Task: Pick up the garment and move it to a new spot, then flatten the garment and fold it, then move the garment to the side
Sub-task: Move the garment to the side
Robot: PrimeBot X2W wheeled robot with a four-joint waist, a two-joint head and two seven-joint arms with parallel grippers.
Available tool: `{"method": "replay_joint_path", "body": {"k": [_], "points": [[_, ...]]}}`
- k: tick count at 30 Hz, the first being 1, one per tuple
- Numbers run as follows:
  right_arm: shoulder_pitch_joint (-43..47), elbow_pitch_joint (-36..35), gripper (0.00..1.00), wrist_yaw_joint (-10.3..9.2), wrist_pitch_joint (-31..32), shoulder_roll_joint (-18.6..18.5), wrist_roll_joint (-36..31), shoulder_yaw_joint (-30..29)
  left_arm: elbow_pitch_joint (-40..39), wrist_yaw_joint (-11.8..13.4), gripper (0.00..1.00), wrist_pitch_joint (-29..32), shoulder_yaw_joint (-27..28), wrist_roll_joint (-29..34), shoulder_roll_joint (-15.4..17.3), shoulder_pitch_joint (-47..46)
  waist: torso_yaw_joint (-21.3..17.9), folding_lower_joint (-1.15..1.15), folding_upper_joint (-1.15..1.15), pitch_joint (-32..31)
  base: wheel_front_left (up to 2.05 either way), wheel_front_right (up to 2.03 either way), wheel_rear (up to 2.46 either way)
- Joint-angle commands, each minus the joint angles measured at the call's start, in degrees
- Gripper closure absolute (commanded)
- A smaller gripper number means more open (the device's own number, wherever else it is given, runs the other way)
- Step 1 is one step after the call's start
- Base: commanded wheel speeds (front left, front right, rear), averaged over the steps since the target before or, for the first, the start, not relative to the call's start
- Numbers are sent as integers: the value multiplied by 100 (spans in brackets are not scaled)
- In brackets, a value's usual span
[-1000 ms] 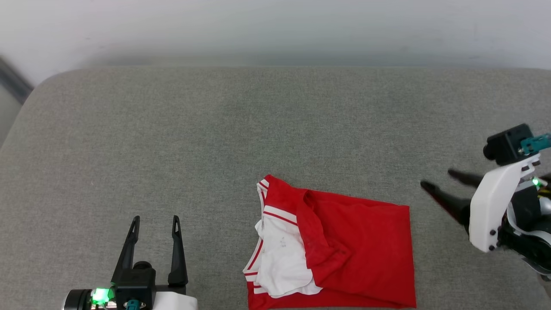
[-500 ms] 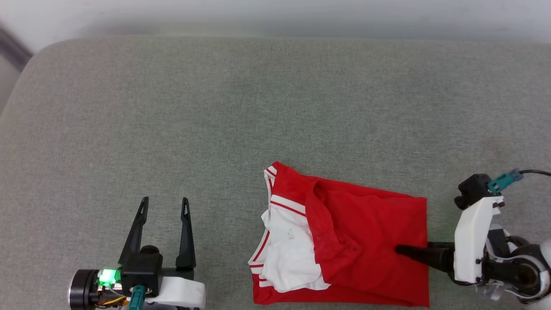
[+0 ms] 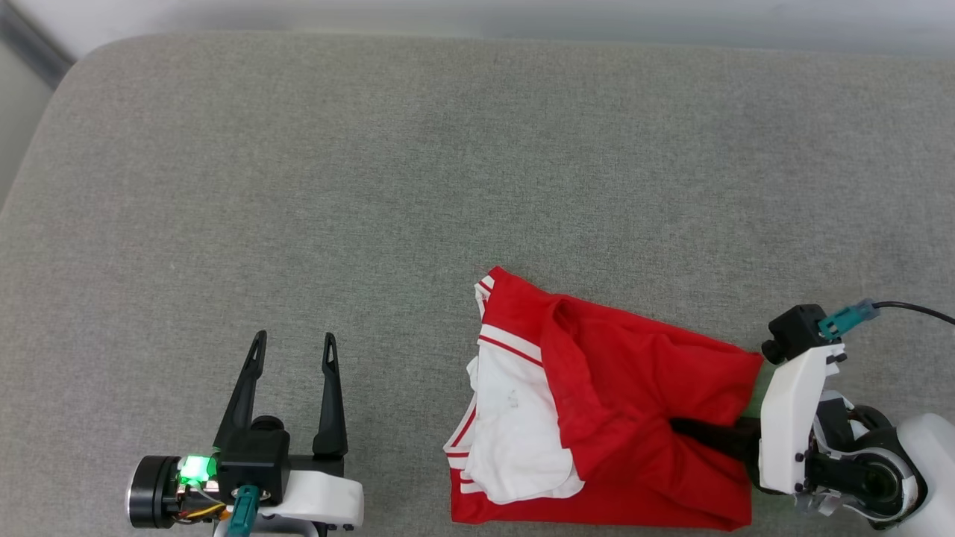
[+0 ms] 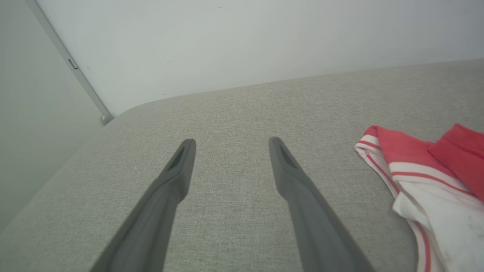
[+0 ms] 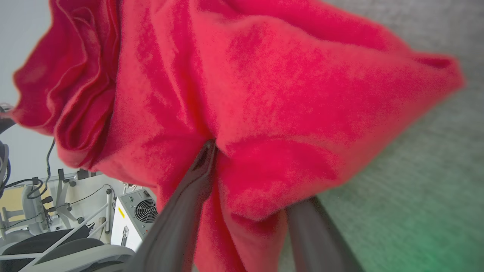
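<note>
A grey fabric-covered tabletop [image 3: 298, 186] with a rounded corner runs back to a plain pale wall [image 4: 227, 45]. The garment [image 3: 642, 403], a red jersey T-shirt, lies folded near the front edge of the tabletop, on the robot's right. Its plain red side faces up, and a white sleeve [image 3: 515, 432] with striped trim [image 3: 507, 344] is turned out on its left side.

The right pincer [image 5: 255, 173] has come at the shirt from its right edge. One dark finger lies over the red cloth and the other sits under it, so a thick fold bulges between them. That edge looks raised off the tabletop, which suits taking the folded shirt by one side to move it aside. Both fingertips are buried in cloth, so I cannot tell whether the fold is firmly pinched or only straddled.

The left pincer [image 3: 293, 339] hovers well above bare fabric, well to the left of the shirt. Its fingers are spread wide and hold nothing, and it seems parked out of the way.

No lettering or number shows on the shirt. Its near hem runs down to the bottom edge of the head view. The right wrist view is soft with blur, and a white box with a fan grille [image 5: 138, 211] stands behind the cloth there.
</note>
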Motion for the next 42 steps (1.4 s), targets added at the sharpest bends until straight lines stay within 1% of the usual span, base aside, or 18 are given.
{"method": "replay_joint_path", "body": {"k": [1,7,9,13,14,17,21,26,28,30,34,36,42], "points": [[143,208,100,-23,12,113,-34,269,32,17,0,-12,-7,-17,-19,-54,9,0,0,-44,0,0,0],[-99,-12,100,-17,-295,-142,-53,407,74,19,0,-12,16,-39,-56,67,-13,0,0,-310,0,0,0],[-271,-170,100,-16,-428,-243,-130,516,46,42,0,-12,54,-49,-62,139,-88,0,0,-399,0,0,0],[-550,-532,100,-16,-504,-512,-236,830,20,78,0,-12,144,-68,-75,292,-352,0,0,-566,0,0,0],[-550,-532,100,-16,-504,-512,-236,830,20,78,0,-12,144,-68,-75,292,-352,0,0,-566,0,0,0],[-749,-854,100,-16,-553,-792,-278,978,-4,47,0,-12,190,-80,-65,358,-590,0,0,-652,0,0,0],[-1026,-1307,100,-16,-525,-1308,-463,1178,-54,50,0,-12,280,-81,-58,385,-988,0,0,-649,0,0,0],[-1406,-1678,100,-16,-480,-1935,-810,1404,-184,12,0,-12,401,-73,-10,349,-1579,0,0,-448,0,0,0],[-1591,-1731,100,-16,-584,-2147,-1014,1476,-235,8,0,-12,472,-77,6,281,-1808,0,0,-318,0,0,0],[-1729,-1681,100,-16,-691,-2333,-1155,1503,-287,-13,0,-12,509,-53,39,220,-1986,0,0,-163,0,0,0],[-1998,-1436,100,-16,-939,-2655,-1491,1465,-368,-81,0,-12,523,13,125,51,-2168,0,0,126,0,0,0],[-2110,-1169,100,-17,-1069,-2784,-1628,1374,-429,-94,0,-12,534,39,162,-31,-2202,0,0,288,0,0,0],[-2488,-185,100,-16,-1327,-2945,-1928,1193,-524,-149,0,-12,519,76,321,-249,-2186,0,0,751,0,0,0]]}}
